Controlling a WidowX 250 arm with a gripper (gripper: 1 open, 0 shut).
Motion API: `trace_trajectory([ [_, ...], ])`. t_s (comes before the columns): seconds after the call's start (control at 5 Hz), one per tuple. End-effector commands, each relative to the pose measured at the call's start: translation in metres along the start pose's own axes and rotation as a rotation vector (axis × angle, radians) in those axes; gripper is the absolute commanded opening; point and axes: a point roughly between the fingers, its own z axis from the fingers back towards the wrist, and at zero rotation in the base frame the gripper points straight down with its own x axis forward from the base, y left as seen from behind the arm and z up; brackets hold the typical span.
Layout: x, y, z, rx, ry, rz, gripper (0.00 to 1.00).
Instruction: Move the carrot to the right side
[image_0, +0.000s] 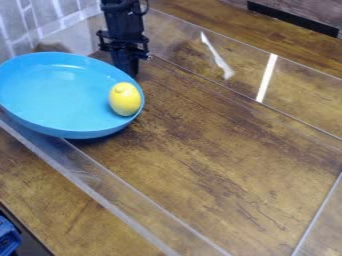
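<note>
claw (127, 62): closed, at blue bowl's (40, 100) far rim | carrot: not visible | bowl holds yellow lemon (124, 97)

I can't see the top of the arm (122, 20) — the picture's upper edge cuts it off. Its fingers (128, 62) are dark and sit behind the rim of the blue bowl (47, 100), so I can't tell what they touch. The bowl's left side runs off the picture. A small blue thing (6, 238) in the bottom left corner is cut off too — I can't tell what it is.
</note>
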Motion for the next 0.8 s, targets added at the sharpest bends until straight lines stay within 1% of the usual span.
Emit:
trace_trajectory([
  [0.0, 0.015, -0.007, 0.031, 0.026, -0.063, -0.019, 0.00],
  [0.2, 0.019, -0.009, 0.035, 0.021, -0.061, -0.013, 0.00],
  [0.6, 0.019, -0.039, 0.032, 0.003, -0.015, -0.222, 0.00],
])
